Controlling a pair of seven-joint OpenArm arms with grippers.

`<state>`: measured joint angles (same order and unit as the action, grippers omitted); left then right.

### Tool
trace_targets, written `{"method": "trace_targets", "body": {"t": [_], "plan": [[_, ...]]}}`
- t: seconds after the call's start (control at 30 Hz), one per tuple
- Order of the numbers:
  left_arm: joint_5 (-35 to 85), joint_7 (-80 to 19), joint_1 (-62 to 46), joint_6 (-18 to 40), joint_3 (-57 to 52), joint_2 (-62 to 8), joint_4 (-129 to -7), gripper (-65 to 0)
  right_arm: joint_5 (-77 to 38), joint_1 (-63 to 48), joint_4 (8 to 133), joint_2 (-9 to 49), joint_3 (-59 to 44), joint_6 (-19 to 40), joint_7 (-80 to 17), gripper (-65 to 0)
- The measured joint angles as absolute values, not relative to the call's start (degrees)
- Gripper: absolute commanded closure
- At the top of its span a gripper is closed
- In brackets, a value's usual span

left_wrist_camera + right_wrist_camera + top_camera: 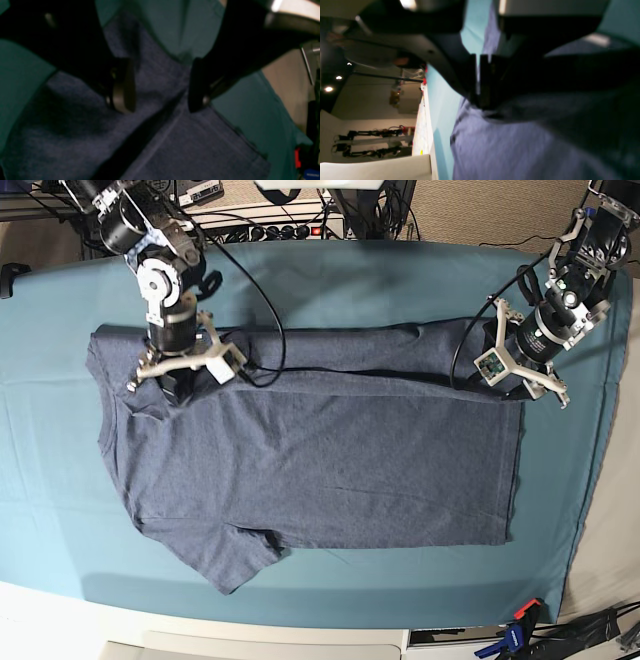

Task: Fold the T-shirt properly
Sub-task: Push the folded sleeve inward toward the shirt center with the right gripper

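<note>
T-shirt [320, 450]: laid flat on teal cloth [330, 280], far edge folded inward. Right gripper [478, 82]: clamped on shoulder fabric. Left gripper [160, 85]: jaws apart over hem corner, likely for regrasping.

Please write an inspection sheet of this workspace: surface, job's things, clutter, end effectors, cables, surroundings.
Surface: teal cloth covers the table, lightly wrinkled.
Job's things: blue-grey T-shirt lies spread out, far long edge folded over, one sleeve at the near edge.
Clutter: nothing seen on the cloth.
End effectors: left end effector open above the shirt's corner; right end effector shut on the T-shirt.
Cables: black cables trail from the right arm across the shirt.
Surroundings: power strip behind; clamps at the front edge.
</note>
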<state>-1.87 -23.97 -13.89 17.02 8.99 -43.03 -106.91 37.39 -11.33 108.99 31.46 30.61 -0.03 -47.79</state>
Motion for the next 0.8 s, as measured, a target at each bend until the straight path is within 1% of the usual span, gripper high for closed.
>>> {"method": "trace_targets", "body": {"t": [0.33, 0.7, 0.73, 0.8], "plan": [[-1.87, -23.97, -13.89, 17.02, 8.99, -43.03, -106.91, -35.2, 31.79, -7.44, 108.88, 25.04, 23.86, -0.16, -44.29, 0.0], [-1.87, -23.97, -13.89, 17.02, 8.99, -43.03, -106.91, -35.2, 30.48, -6.66, 108.86, 22.33, 23.27, -0.01, -43.24, 0.0], [-1.87, -23.97, -13.89, 17.02, 8.99, -43.03, -106.91, -35.2, 30.48, -6.66, 108.86, 22.11, 23.24, -0.05, -43.22, -0.8], [-1.87, -23.97, -13.89, 17.02, 8.99, -43.03, -106.91, -35.2, 30.35, -6.66, 108.86, 21.89, 23.24, -0.01, -43.22, -15.1]]}}
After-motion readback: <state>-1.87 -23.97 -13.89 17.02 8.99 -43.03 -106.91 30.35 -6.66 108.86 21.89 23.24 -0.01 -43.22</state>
